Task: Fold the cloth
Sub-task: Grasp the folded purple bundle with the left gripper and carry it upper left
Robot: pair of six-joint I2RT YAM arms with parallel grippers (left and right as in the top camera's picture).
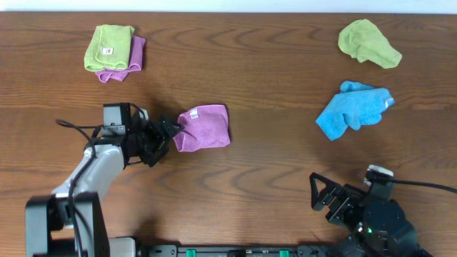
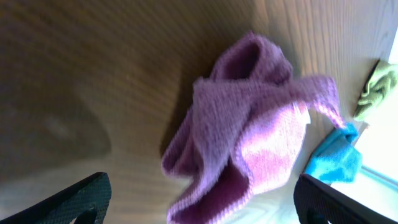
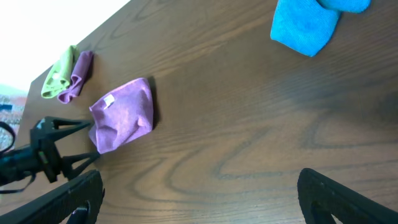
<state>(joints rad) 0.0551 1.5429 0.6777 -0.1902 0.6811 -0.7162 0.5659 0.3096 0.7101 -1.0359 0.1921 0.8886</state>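
The lilac-purple cloth [image 1: 205, 128] lies bunched and partly folded at the table's middle, with a small white tag at its back-left corner. My left gripper [image 1: 168, 133] is open right at the cloth's left edge. In the left wrist view the cloth [image 2: 249, 124] fills the middle and its rumpled edge reaches down between my open fingers [image 2: 202, 202]. My right gripper [image 1: 327, 201] is open and empty at the front right, far from the cloth. The right wrist view shows the cloth [image 3: 124, 115], the left gripper [image 3: 65, 146] and my own open fingers [image 3: 199, 199].
A lime-green cloth on another purple cloth [image 1: 114, 50] lies at the back left. A lime-green cloth [image 1: 368, 41] lies at the back right, with a bright blue cloth [image 1: 353, 108] in front of it. Bare wooden table [image 1: 271, 185] lies between the arms.
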